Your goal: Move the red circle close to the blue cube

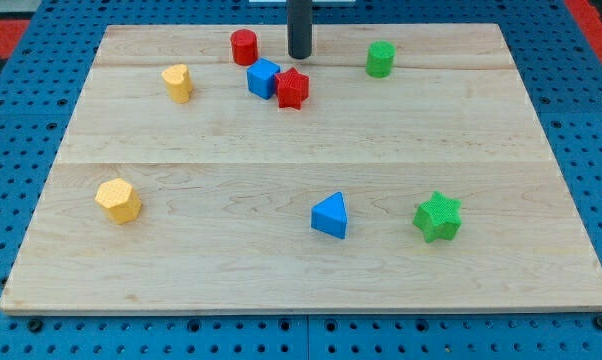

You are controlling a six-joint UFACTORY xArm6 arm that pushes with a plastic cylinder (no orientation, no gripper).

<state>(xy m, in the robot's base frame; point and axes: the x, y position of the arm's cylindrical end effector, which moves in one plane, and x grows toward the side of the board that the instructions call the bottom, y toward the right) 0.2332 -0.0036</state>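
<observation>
Red circle (244, 46) stands near the board's top edge, just up-left of the blue cube (263, 78), while the gripperless rod's tip (299, 56), holding nothing, hovers right of both, apparently between pushes.

On the pale wooden tabletop (231, 270), the red star (292, 89) lies just below my tip (299, 57) toward the view's bottom, the green cylinder (380, 59) stands near the tip on the view's right at about the same height, and a yellow block (178, 83) of rounded, unclear shape sits farther off to the tip's left. Well apart from the tip, toward the view's bottom, lie the blue triangle (330, 215) almost straight below it, the green star (438, 216) down to its right, and the yellow hexagon-like block (118, 201) far down to its left.
</observation>
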